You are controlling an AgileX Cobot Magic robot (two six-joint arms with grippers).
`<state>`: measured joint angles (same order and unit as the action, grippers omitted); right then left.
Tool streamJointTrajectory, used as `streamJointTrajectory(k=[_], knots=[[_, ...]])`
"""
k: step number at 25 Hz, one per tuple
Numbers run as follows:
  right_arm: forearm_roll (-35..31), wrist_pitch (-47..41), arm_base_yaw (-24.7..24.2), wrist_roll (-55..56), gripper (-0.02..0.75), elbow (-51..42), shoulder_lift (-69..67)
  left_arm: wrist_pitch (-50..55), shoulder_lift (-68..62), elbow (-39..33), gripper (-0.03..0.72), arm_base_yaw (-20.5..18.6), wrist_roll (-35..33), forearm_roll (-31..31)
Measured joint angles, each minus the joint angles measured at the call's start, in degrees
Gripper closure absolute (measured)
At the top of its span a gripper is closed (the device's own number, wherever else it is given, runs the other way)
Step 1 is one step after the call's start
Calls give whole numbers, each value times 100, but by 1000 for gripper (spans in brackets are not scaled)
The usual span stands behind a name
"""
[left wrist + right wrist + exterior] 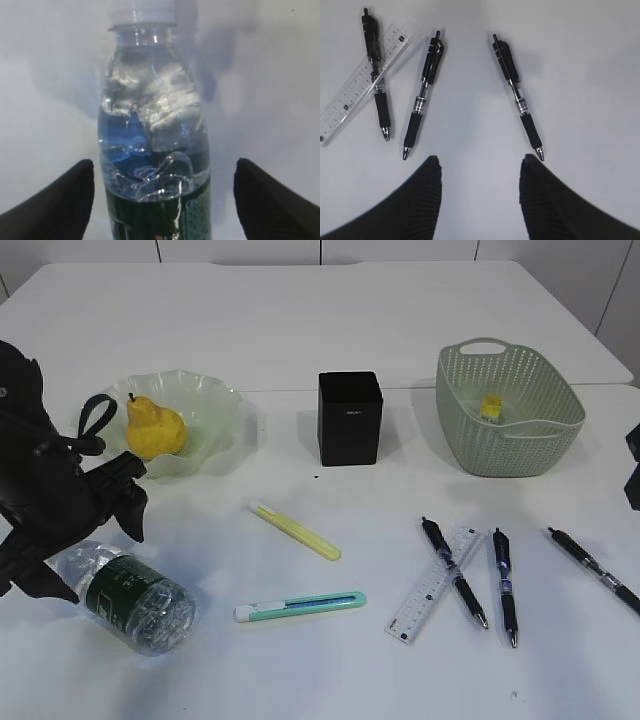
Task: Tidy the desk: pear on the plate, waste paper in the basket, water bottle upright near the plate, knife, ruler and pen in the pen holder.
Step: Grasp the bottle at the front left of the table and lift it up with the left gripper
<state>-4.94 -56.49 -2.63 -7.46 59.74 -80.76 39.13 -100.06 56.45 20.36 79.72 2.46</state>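
Note:
The water bottle lies on its side at the desk's front left. In the left wrist view the water bottle sits between my open left gripper, with a gap on each side. The pear rests on the plate. The waste paper is in the basket. The pen holder stands mid-desk. A yellow knife and a teal knife lie in front of it. The ruler lies under one pen. My right gripper hangs open above bare desk, near another pen.
A third pen lies between the crossed pen and the rightmost pen. My left arm stands over the desk's left side, close to the plate. A seam between two tabletops runs behind the plate and basket.

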Motion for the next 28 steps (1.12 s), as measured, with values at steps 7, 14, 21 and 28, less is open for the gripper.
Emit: streamJointTrajectory(k=[7,14,21,28], knots=[[57,9,0,0,360,0,0,-93,-249,0,64,-71,-303,-197],[79,9,0,0,360,0,0,-198,-395,0,65,-155,-321,-201],[92,9,0,0,360,0,0,-241,-602,0,83,-163,-357,-210],[102,11,0,0,360,0,0,-25,-615,0,169,-163,-361,-246]])
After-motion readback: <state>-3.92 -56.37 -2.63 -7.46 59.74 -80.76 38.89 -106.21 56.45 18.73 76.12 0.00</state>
